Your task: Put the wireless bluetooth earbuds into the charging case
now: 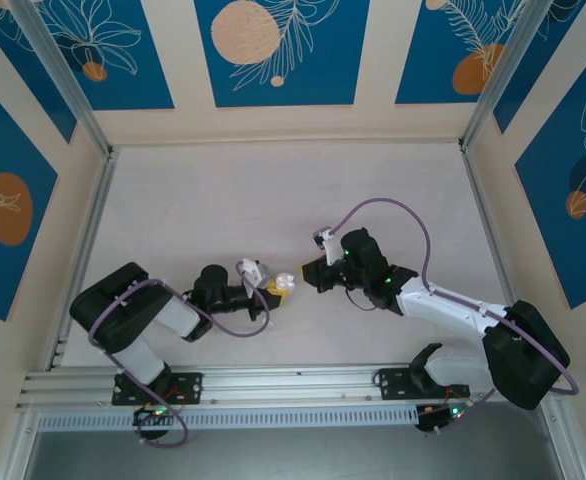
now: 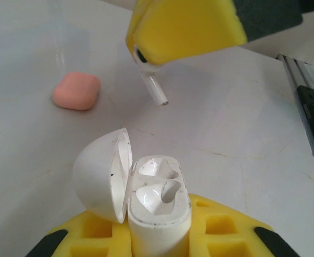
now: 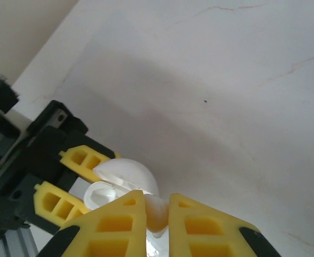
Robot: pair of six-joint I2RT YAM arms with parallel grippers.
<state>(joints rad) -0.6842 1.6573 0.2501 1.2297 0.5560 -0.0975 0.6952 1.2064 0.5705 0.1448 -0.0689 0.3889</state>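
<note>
**Clerk:** Left entry?
**Keeper:** Left tool pressed onto the white charging case. Its lid was swung open, and the wells looked vacant.
**Clerk:** Right entry?
**Keeper:** Right tool pinched one white earbud, stem down, just beyond the case and apart from it.
**Clerk:** Handling?
**Keeper:** Advised: centre the stem over a well, lower slowly, release once seated.
**Clerk:** Views?
**Keeper:** Left wrist view gave the wells and a pink case on the table. Right wrist view gave the lid's outer dome.
</note>
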